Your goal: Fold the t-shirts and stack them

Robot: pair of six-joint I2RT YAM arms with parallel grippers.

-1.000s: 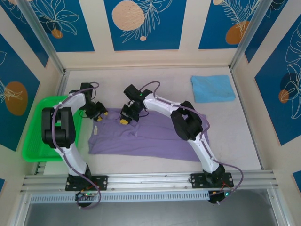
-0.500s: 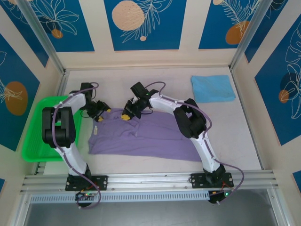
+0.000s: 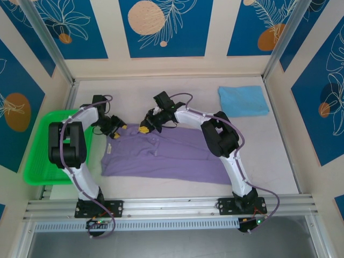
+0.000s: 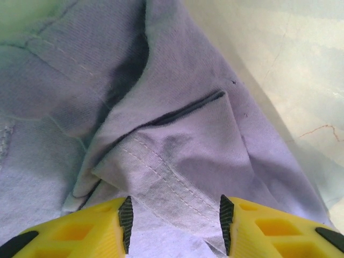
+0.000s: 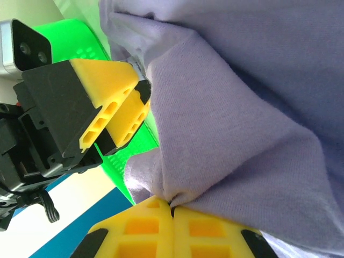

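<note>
1. Compared with a second earlier, the right pincer (image 3: pixel 145 128) had slid toward the far side of the surface (image 3: pixel 269 156), taking the lavender tee's (image 3: pixel 172 158) far edge along. The left pincer (image 4: pixel 174 215) had barely shifted.
2. The lavender tee lay spread mid-surface, rumpled at its far-left corner. It looked soft, light and floppy, so I'd expect it to bunch when dragged. Hems and corners seemed the best places to grab.
3. The right pincer was clamped tight on a bunch of that edge. The left pincer's jaws stood partly apart astride a sleeve hem (image 4: pixel 161 172), gripping nothing.
4. The sky-blue tee (image 3: pixel 243 100) sat folded at the far right, well apart.
5. The green tray (image 3: pixel 35 172) sat at the left; its visible part showed no cloth.
</note>
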